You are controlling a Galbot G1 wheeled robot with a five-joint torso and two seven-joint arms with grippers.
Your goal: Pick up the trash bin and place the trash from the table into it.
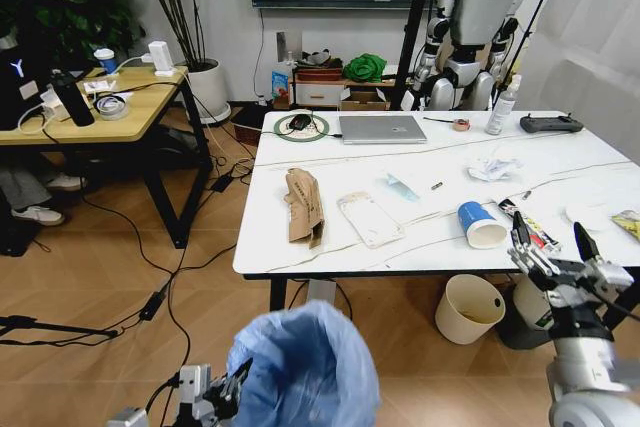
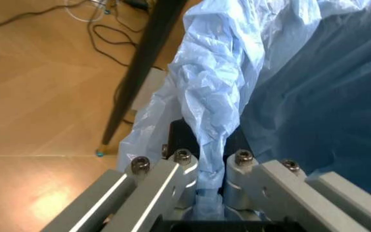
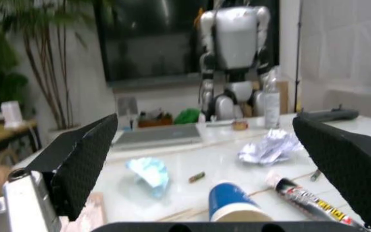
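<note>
While the left gripper (image 2: 211,188) has its jaws pinching the bag-lined rim of the trash bin (image 1: 305,367), held low before the table (image 1: 330,247), the right gripper (image 1: 555,247) jaws stand spread; the blue paper cup (image 3: 234,208) lies just ahead between them, on its side, mouth toward them.

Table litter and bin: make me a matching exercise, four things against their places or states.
Things:
1. brown paper bag
2. blue paper cup
3. trash bin
4. right pincer

States:
A. clamped at its bag-covered rim by the left pincer
B. open, at the table front edge
C. lying on its side nearest the right pincer
D. flat on the table's left part

Pairs: 1-D, 2-C, 3-A, 4-B
</note>
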